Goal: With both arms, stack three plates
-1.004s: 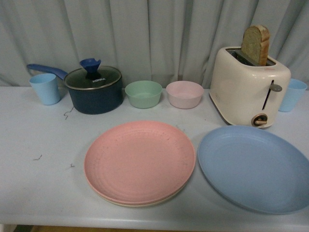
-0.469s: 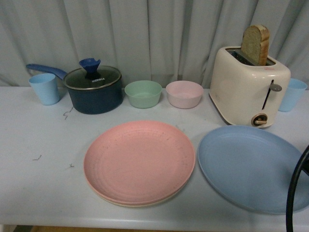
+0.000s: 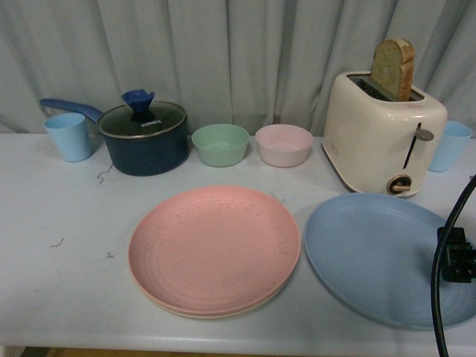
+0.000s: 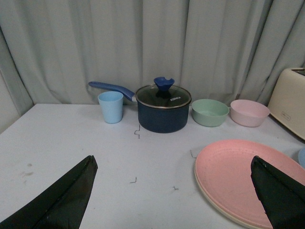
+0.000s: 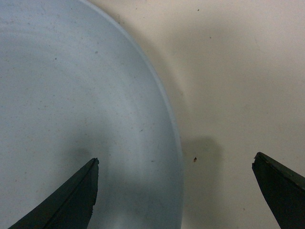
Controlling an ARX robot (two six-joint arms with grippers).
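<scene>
The pink plate lies at the table's front middle on top of the beige plate, of which only the rim shows. The blue plate lies alone to their right. My right arm with its black cable is over the blue plate's right edge. In the right wrist view my right gripper is open, one jaw over the blue plate and one over the table, straddling its rim. My left gripper is open and empty above the table, left of the pink plate.
Along the back stand a light blue cup, a dark blue lidded pot, a green bowl, a pink bowl, a cream toaster holding bread, and another blue cup. A curtain hangs behind.
My right arm has come into the front view at the right edge and moved in over the blue plate's right side. The plates have not moved.
</scene>
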